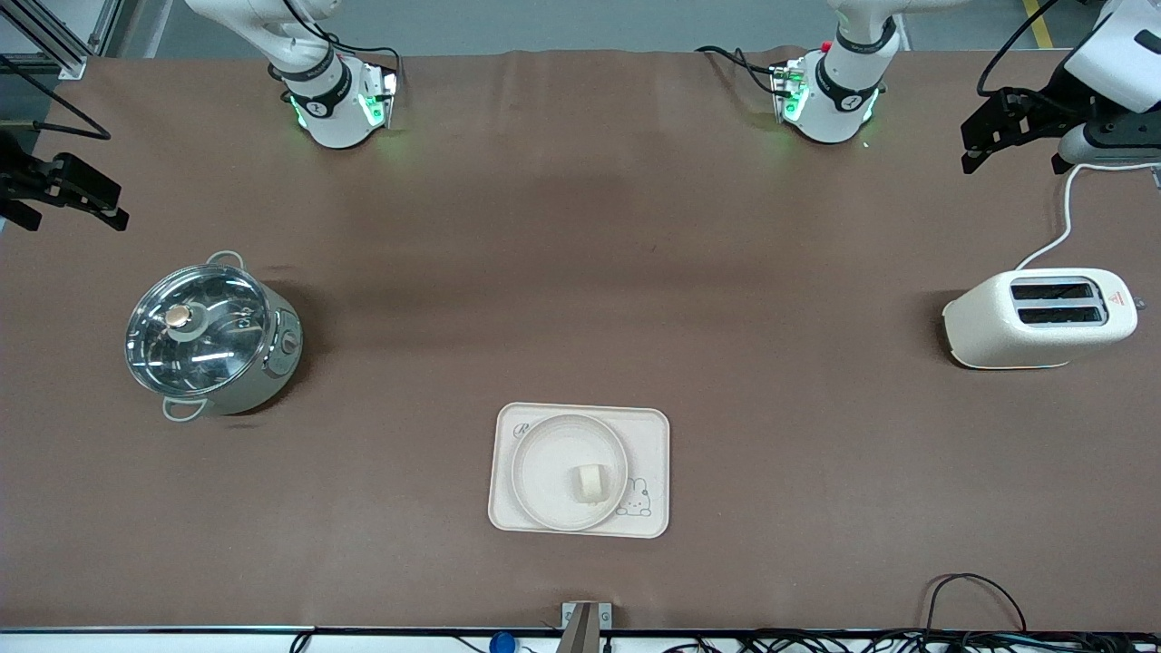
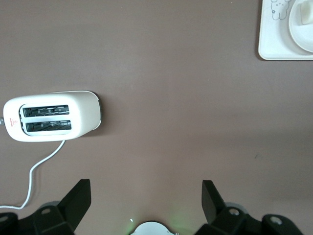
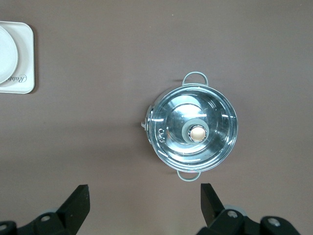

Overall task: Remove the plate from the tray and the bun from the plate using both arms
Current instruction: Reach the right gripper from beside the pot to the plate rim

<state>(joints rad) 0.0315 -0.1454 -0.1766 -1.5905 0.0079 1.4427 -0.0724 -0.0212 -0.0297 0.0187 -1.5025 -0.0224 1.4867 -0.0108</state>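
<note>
The rectangular cream tray [image 1: 653,426] lies near the front camera, midway along the table. The round cream plate [image 1: 549,462] sits on it, and the small pale bun [image 1: 590,482] lies on the plate. My left gripper [image 1: 1013,161] is open and empty, up in the air at the left arm's end of the table; its wrist view [image 2: 146,196] shows the tray [image 2: 269,46], plate [image 2: 299,34] and bun [image 2: 305,17] at a corner. My right gripper [image 1: 71,218] is open and empty at the right arm's end; its wrist view [image 3: 145,198] shows the tray [image 3: 27,58] and plate [image 3: 6,54].
A steel pot with a glass lid [image 1: 213,336] stands toward the right arm's end, also in the right wrist view [image 3: 193,128]. A cream toaster [image 1: 1043,317] with a white cable [image 1: 1063,227] stands toward the left arm's end, also in the left wrist view [image 2: 51,116].
</note>
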